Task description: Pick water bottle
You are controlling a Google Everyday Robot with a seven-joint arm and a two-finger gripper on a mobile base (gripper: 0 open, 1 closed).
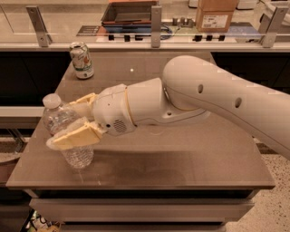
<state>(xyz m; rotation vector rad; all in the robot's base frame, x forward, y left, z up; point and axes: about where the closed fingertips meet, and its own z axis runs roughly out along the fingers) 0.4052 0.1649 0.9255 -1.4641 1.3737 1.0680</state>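
Note:
The water bottle (78, 155) is clear ribbed plastic with a white cap (51, 100). It stands a little tilted near the front left corner of the brown table (181, 158). My gripper (62, 123) reaches in from the right and is open. One tan finger (74, 135) crosses the front of the bottle's middle and the other finger (84, 101) lies behind it, so the bottle is between them. Whether the fingers touch it cannot be told. The label is hidden by the near finger.
A white-green-red soda can (82, 60) stands at the table's back left. My large white arm (217, 97) spans the right half of the table. Behind the table runs a counter with railing posts (156, 20), a dark tray (131, 11) and a cardboard box (216, 13).

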